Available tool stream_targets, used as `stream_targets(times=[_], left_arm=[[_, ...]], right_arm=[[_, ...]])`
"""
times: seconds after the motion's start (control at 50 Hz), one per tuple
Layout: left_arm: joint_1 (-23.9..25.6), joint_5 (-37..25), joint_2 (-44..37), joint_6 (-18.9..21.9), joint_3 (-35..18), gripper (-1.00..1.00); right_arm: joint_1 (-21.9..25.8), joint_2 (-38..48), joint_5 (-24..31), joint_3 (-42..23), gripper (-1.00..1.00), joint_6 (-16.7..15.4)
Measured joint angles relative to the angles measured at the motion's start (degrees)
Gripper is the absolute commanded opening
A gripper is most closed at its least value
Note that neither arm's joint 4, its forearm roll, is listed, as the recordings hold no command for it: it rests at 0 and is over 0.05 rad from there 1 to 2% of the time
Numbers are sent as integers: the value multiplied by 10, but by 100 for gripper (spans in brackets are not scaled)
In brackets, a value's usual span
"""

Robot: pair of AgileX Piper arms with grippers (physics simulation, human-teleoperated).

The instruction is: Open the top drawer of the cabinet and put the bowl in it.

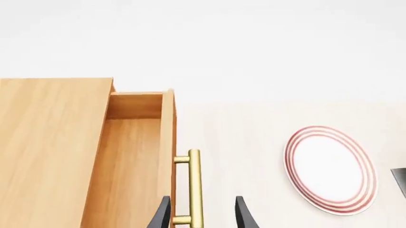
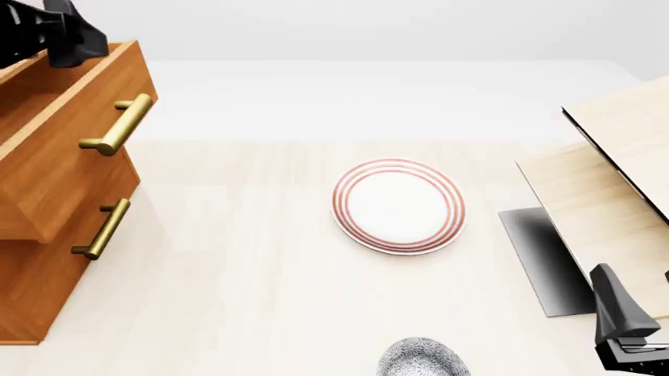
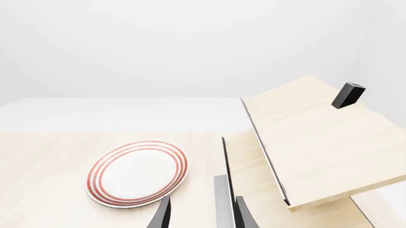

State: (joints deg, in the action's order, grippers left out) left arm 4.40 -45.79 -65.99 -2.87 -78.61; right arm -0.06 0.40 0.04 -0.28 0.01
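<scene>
The orange-brown cabinet (image 2: 42,290) stands at the table's left edge. Its top drawer (image 2: 63,149) is pulled out, and its inside (image 1: 130,166) holds nothing. The drawer's brass handle (image 1: 195,187) (image 2: 117,125) appears between the tips of my open left gripper (image 1: 203,216), which does not grip it. In the front view that gripper (image 2: 65,35) hovers above the drawer's back. The speckled bowl (image 2: 421,359) sits at the near edge, partly cut off. My right gripper (image 3: 203,216) (image 2: 624,321) is open and holds nothing. It is to the right of the bowl, well apart from it.
A flat white plate with red rings (image 2: 399,206) (image 3: 138,172) (image 1: 330,168) lies mid-table. A pale wood structure with black edges (image 2: 616,180) (image 3: 317,142) fills the right side. A lower drawer's handle (image 2: 103,229) sticks out under the open drawer.
</scene>
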Motion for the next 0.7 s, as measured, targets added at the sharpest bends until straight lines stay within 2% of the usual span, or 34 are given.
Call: stream_targets(times=[0.44,0.7], left_arm=[[-36,-38,-33,-18,-25,100],[-53,-34,-33,-21,-10,100]], right_arm=[[0,0,0,0,100,0],[0,0,0,0,100,0]])
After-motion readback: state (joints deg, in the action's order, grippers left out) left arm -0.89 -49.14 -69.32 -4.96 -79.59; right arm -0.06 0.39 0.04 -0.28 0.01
